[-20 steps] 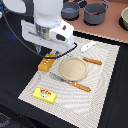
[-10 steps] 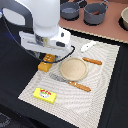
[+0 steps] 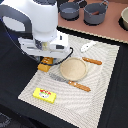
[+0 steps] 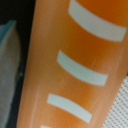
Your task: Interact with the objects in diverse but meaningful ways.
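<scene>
An orange bread loaf (image 3: pixel 46 62) lies at the mat's edge toward the exterior view's left, and my gripper (image 3: pixel 46 56) hangs right over it. The fingers below the arm's white body are part open. In the wrist view the loaf (image 4: pixel 75 60) fills the frame very close, orange with white stripes. A tan plate (image 3: pixel 74 68) sits mid-mat. Orange-handled cutlery (image 3: pixel 79 86) lies by its near side. A red-brown utensil handle (image 3: pixel 92 61) and a white fish (image 3: pixel 88 46) lie beyond it. A yellow red-labelled block (image 3: pixel 45 94) rests near the front.
Two grey pots (image 3: pixel 70 10) (image 3: pixel 95 12) stand on the brown surface at the back, with a pale bowl (image 3: pixel 125 17) at the exterior view's right edge. The woven mat (image 3: pixel 107 75) lies on a black tabletop.
The arm has edged slightly lower over the bread loaf. The objects on the mat have not moved.
</scene>
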Controlling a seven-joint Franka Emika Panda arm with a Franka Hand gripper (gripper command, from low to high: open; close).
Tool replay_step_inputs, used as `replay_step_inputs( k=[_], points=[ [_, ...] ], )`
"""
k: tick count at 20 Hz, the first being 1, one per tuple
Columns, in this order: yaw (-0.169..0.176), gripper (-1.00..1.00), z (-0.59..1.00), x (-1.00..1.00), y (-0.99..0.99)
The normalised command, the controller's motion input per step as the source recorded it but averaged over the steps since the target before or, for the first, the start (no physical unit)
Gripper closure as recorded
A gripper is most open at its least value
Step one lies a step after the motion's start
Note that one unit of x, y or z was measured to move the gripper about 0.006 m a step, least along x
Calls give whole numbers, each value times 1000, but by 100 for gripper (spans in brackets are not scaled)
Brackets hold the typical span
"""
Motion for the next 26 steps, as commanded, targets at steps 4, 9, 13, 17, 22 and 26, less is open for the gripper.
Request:
replay_step_inputs(
  k=[4, 9, 13, 17, 22, 26],
  points=[
    [42, 100, 165, -78, -159],
    [6, 100, 930, 73, -26],
    [-158, 100, 1000, 425, 80],
    [-267, 100, 974, 350, 14],
    [-247, 100, 974, 479, 0],
    [-197, 100, 859, 656, 0]
  ],
)
